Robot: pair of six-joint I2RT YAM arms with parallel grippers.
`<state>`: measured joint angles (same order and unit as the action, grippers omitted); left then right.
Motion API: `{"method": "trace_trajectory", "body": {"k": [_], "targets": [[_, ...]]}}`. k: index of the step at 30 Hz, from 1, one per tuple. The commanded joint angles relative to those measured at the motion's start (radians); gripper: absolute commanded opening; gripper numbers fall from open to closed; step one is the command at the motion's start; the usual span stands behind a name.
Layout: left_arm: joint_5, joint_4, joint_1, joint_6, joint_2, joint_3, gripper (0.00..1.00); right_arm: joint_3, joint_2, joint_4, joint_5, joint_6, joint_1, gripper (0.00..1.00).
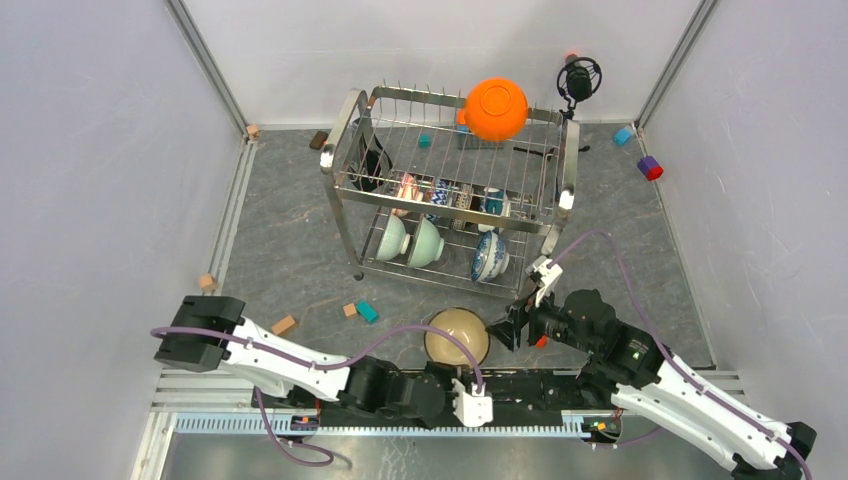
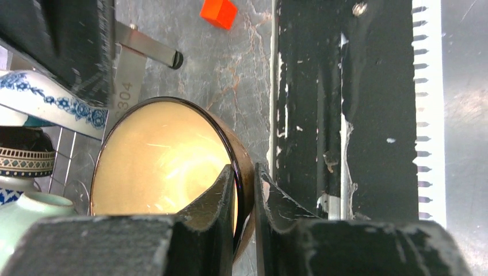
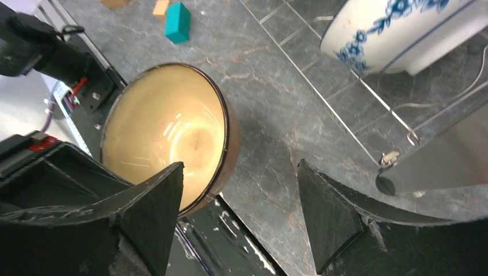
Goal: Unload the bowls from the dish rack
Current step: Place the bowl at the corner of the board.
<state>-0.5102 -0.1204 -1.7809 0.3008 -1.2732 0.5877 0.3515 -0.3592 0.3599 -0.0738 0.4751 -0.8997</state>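
**Brown-gold bowl** (image 1: 457,335): lower centre of the overhead view, in front of the dish rack (image 1: 341,130). Left gripper (image 2: 244,179) is nearly closed and pinches the bowl's wall at the rim, one finger inside and one outside. Right gripper (image 3: 240,168) stands wide apart beside it, holding nothing. Whether the bowl rests on the table (image 1: 300,260) is unclear. Glazed ceramic, so probably rigid, slick and breakable; a rim pinch suits it best.

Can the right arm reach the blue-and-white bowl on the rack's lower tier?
Probably yes: the right arm has open, empty jaws, and the blue-and-white bowl stands close by at the front of the dish rack.
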Motion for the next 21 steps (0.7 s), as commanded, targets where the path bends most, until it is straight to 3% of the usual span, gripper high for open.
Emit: {"method": "trace_trajectory", "body": {"k": [1, 10, 21], "targets": [[-0.009, -0.158, -0.008, 0.081, -0.019, 0.087, 0.02, 0.049, -0.012, 0.11, 0.017, -0.011, -0.003, 0.77], [0.021, -0.166, -0.006, 0.102, -0.109, 0.146, 0.02, 0.085, -0.041, 0.174, 0.024, -0.031, -0.004, 0.76], [0.016, -0.177, -0.006, 0.104, -0.17, 0.191, 0.02, 0.091, -0.104, 0.203, 0.039, -0.039, -0.004, 0.64]]}}
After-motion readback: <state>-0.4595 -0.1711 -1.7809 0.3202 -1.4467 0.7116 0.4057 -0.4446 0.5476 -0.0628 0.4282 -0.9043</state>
